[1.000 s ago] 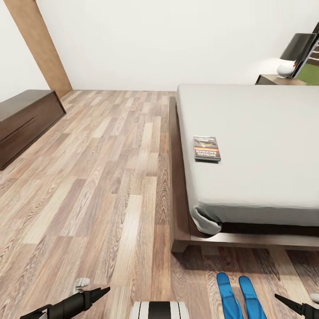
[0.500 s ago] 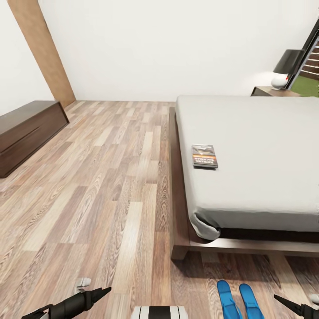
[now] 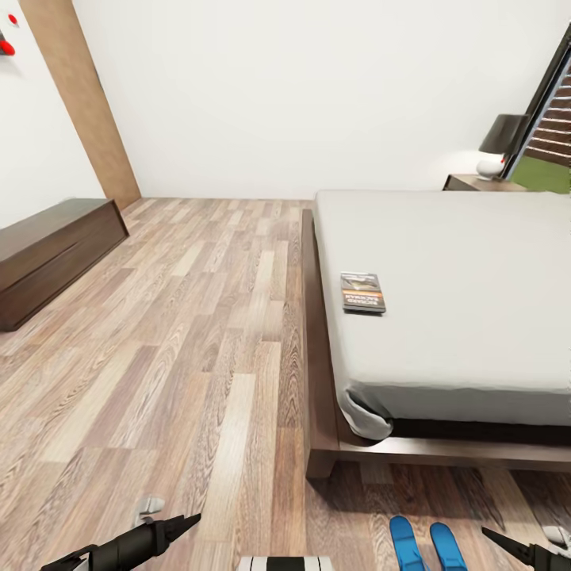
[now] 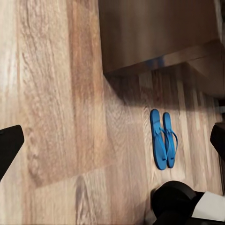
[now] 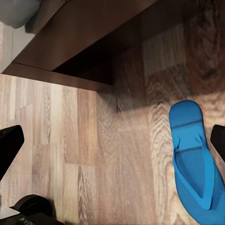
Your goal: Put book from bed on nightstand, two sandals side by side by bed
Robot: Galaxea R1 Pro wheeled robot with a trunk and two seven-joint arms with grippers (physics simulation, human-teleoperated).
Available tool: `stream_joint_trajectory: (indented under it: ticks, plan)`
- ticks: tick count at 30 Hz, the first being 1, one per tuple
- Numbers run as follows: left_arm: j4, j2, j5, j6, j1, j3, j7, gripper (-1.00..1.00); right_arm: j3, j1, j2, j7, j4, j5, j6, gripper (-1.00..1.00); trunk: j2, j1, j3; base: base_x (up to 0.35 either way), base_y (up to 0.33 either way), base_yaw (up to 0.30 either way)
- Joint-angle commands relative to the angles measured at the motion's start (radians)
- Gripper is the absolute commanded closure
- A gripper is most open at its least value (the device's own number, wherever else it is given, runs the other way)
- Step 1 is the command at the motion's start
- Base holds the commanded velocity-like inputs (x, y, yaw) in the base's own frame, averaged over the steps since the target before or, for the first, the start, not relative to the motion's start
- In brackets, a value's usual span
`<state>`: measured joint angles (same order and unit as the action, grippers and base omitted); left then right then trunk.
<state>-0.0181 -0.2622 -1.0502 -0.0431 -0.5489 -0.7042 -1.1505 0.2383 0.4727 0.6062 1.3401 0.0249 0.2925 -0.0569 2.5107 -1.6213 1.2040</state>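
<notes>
Book (image 3: 363, 292) lies on bed (image 3: 476, 270) near its edge; sandals (image 4: 163, 138) paired on floor (image 3: 198, 333) at bed foot. Both grippers (image 3: 170, 527) (image 3: 507, 543) open, empty. Risk: base striking sandals on approach

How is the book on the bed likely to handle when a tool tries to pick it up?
The book looks thin and small, so probably light. It lies flat on the soft mattress of the bed, so getting under an edge may be awkward. As a paperback, it may flex if pinched by one corner.
</notes>
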Motion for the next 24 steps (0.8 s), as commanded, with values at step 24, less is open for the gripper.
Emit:
stream_joint_trajectory:
  ticks: [24]
  plan:
    - [0.0, 0.002, -0.007, -0.004, 0.0, -0.009, -0.002, -1.0, 0.007, 0.001, -0.006, 0.004, 0.003, -0.004, -0.006, -1.0, -0.005, 0.011, -0.092, 0.0, 0.0, 0.0]
